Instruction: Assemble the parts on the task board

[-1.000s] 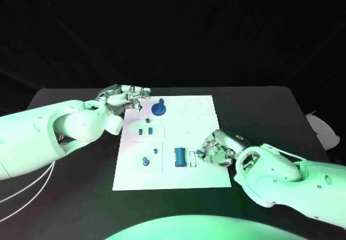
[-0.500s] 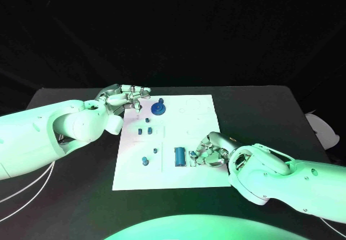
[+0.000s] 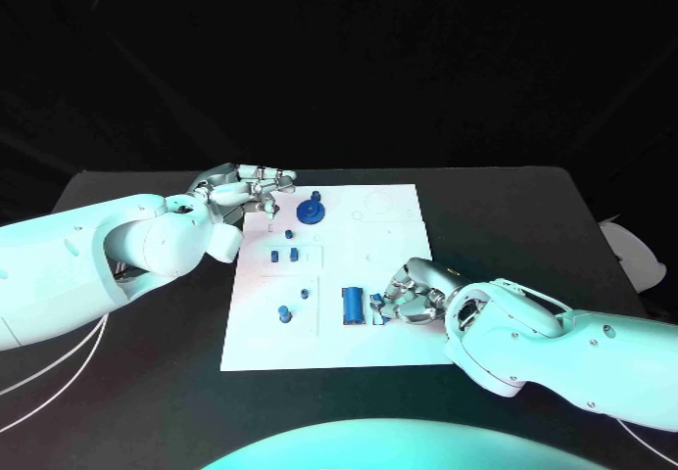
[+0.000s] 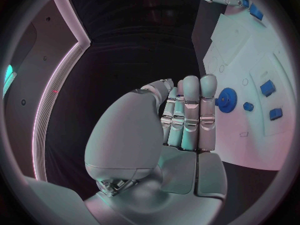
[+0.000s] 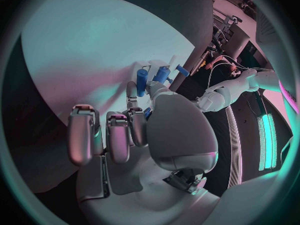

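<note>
Task board [image 3: 381,284]: white plate mid-table, blue parts [image 3: 352,305] lying on it
Left hand [image 3: 240,188]: at board's far corner, fingers pressed together, holding nothing
Right hand [image 3: 410,297]: fingers curled beside blue cylinder; grip unclear

No legible text, label, brand, number or sign found in any view. The task board [image 3: 396,235] carries only faint printed outlines, none readable as characters. The blue parts [image 3: 352,305] bear no markings that can be made out. The arms and hands show no readable lettering
</note>
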